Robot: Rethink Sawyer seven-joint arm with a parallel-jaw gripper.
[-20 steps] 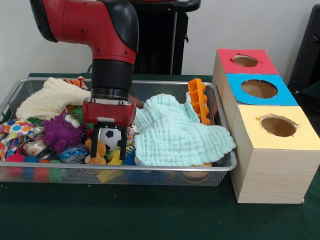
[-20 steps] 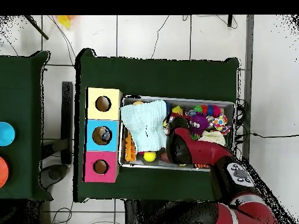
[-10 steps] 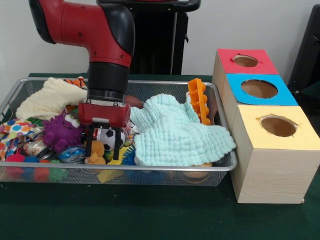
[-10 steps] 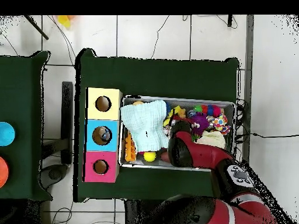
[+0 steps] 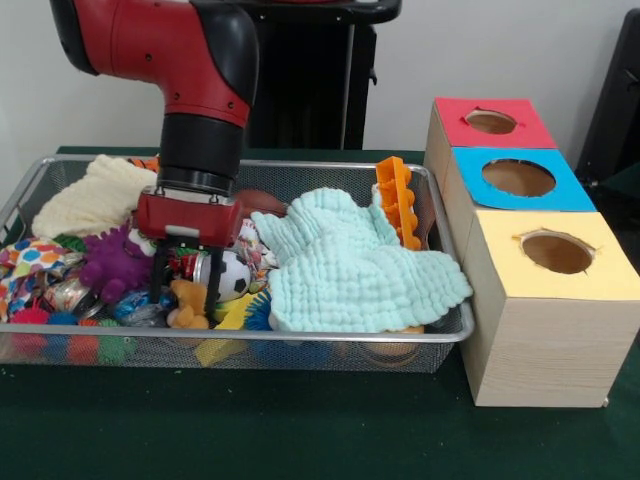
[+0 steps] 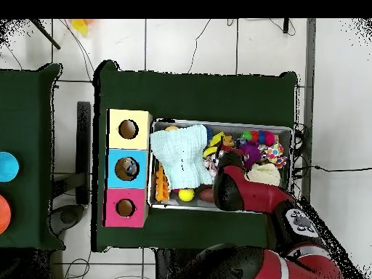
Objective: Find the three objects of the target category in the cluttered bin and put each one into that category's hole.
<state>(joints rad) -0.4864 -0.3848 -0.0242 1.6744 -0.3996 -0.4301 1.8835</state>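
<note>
My gripper (image 5: 184, 288) hangs open low inside the wire bin (image 5: 330, 338), left of the middle in the front view. Its two black fingers (image 5: 158, 275) stand either side of a small orange plush toy (image 5: 187, 302), apart from it. A little soccer ball (image 5: 233, 275) lies just right of the right finger. A purple spiky toy (image 5: 113, 262) sits to the left. Three boxes with holes stand right of the bin: red (image 5: 492, 122), blue (image 5: 518, 178), yellow (image 5: 556, 252). From overhead the red arm (image 6: 236, 187) hides the gripper.
A pale teal cloth (image 5: 355, 265) covers the bin's right half, with an orange plastic toy (image 5: 398, 200) behind it. A cream cloth (image 5: 90, 195) lies at the back left. Colourful balls and small toys crowd the front left. Overhead, a yellow ball (image 6: 187, 195) shows beside the teal cloth (image 6: 182, 156).
The gripper has shifted left in the front view, off the soccer ball and over the orange plush toy, staying open. The ball now lies outside the fingers.
</note>
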